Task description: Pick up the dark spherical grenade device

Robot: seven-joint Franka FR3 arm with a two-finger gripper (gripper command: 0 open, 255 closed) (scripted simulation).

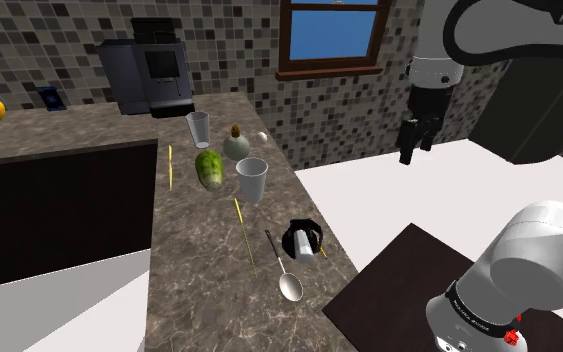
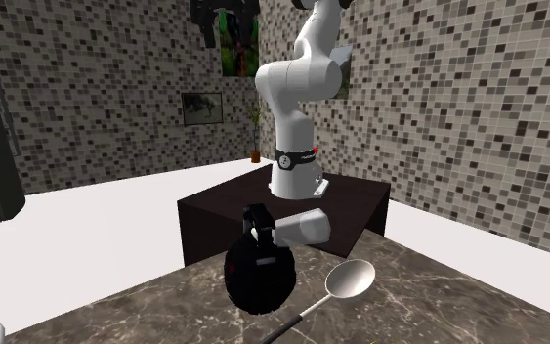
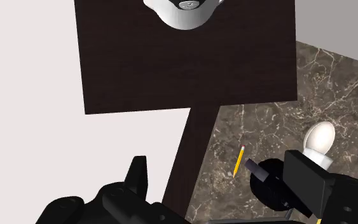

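Observation:
The grenade (image 1: 302, 240) is a black ball with a dark grey lever, lying on the dark marble counter (image 1: 199, 270) near its edge toward the stand. It looms large in the second exterior view (image 2: 258, 274), lever (image 2: 300, 228) on top. My black gripper (image 1: 407, 148) hangs high over the white floor, well off the counter toward the shoulder view's right and far above the grenade. It also appears at the second exterior view's top edge (image 2: 226, 27). In the wrist view the grenade (image 3: 269, 186) lies far below between my spread fingers (image 3: 137, 173); the gripper (image 3: 238, 200) is open and holds nothing.
A metal spoon (image 1: 287, 280) lies beside the grenade, a short pencil (image 3: 238, 160) next to it. Further along the counter stand two cups (image 1: 253, 180), a green object (image 1: 209, 167), a round bottle (image 1: 235, 145) and a coffee machine (image 1: 149, 65). The dark stand (image 2: 351, 205) sits on the white floor.

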